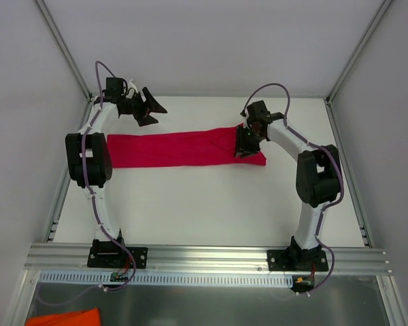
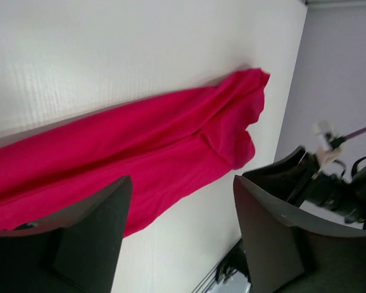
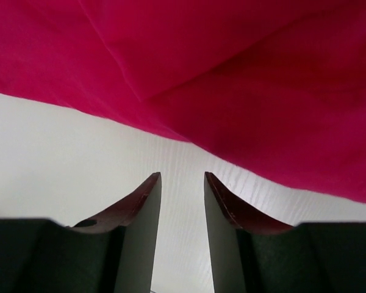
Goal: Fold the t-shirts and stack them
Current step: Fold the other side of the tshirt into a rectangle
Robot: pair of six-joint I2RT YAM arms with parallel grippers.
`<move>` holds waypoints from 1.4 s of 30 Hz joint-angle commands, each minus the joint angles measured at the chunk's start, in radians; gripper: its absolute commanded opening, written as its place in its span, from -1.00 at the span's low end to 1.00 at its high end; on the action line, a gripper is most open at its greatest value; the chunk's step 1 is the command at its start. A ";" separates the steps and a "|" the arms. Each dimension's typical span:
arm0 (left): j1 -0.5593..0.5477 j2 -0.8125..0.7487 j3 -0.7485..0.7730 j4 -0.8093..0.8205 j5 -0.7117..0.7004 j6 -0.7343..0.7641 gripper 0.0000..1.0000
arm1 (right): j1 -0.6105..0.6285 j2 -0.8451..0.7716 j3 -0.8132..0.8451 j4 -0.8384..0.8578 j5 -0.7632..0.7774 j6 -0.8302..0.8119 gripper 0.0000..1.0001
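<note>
Overhead, the t-shirt (image 1: 177, 149) lies on the white table (image 1: 190, 210) as a long, narrow band. Its long axis runs left to right, between the two arms. The left gripper (image 1: 149, 107) hangs just past the band's far edge, near its left end and off the cloth, with its jaws spread wide and nothing between them. The right gripper (image 1: 247, 144) points down over the bunched right end of the band; from this height its jaws cannot be read.

From the left wrist, the t-shirt (image 2: 140, 140) stretches diagonally from lower left to upper right, and the layered end with a loose flap lies farthest away. Both dark fingers (image 2: 91, 238) frame the view, well apart, and the left gripper (image 2: 182, 183) is empty, above the cloth and not touching it. The right arm (image 2: 329, 183) shows just beside the shirt's far end.

From the right wrist, the t-shirt (image 3: 232, 73) fills the upper part of the view, and its edge slants down towards the right, with a fold line across it. The right gripper (image 3: 182, 177) has its fingers (image 3: 140, 220) only narrowly apart. Bare table (image 3: 61, 152) shows in the gap, and the cloth's edge lies just beyond the tips, not between them.
</note>
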 commanded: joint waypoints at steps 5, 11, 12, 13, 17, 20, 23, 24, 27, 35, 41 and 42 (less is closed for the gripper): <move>-0.127 0.023 -0.089 0.011 0.034 0.020 -0.36 | 0.015 0.130 0.270 -0.020 -0.057 0.029 -0.50; -0.141 -0.008 -0.174 -0.017 -0.015 0.061 -1.00 | 0.034 0.115 0.223 -0.015 -0.031 0.013 -0.97; -0.141 -0.015 -0.180 -0.026 -0.039 0.082 -1.00 | 0.032 0.107 0.174 -0.007 -0.030 0.014 -0.98; -0.141 -0.022 -0.186 -0.037 -0.052 0.090 -1.00 | 0.032 0.098 0.148 0.002 -0.030 0.016 -0.98; -0.141 -0.074 -0.220 -0.069 -0.131 0.133 -1.00 | 0.034 0.052 0.051 0.052 -0.030 0.023 -0.98; -0.138 -0.098 -0.235 -0.092 -0.205 0.155 -1.00 | 0.040 0.049 0.030 0.052 -0.030 0.019 -0.98; -0.135 -0.086 -0.239 -0.109 -0.233 0.156 -1.00 | 0.047 0.037 0.016 0.053 -0.007 0.005 -0.98; -0.134 -0.085 -0.242 -0.107 -0.237 0.153 -1.00 | 0.049 0.038 0.016 0.053 -0.008 0.002 -0.98; -0.131 -0.089 -0.254 -0.087 -0.248 0.143 -1.00 | 0.049 0.044 0.034 0.041 -0.023 -0.006 -0.98; -0.115 -0.103 -0.228 -0.140 -0.420 0.146 -1.00 | 0.050 0.081 0.261 -0.054 -0.039 -0.045 -0.98; -0.082 -0.147 -0.283 -0.136 -0.523 0.107 -1.00 | 0.050 0.211 0.476 -0.157 0.000 -0.089 -0.98; -0.077 -0.150 -0.283 -0.143 -0.539 0.106 -1.00 | 0.050 0.218 0.482 -0.157 0.007 -0.090 -0.98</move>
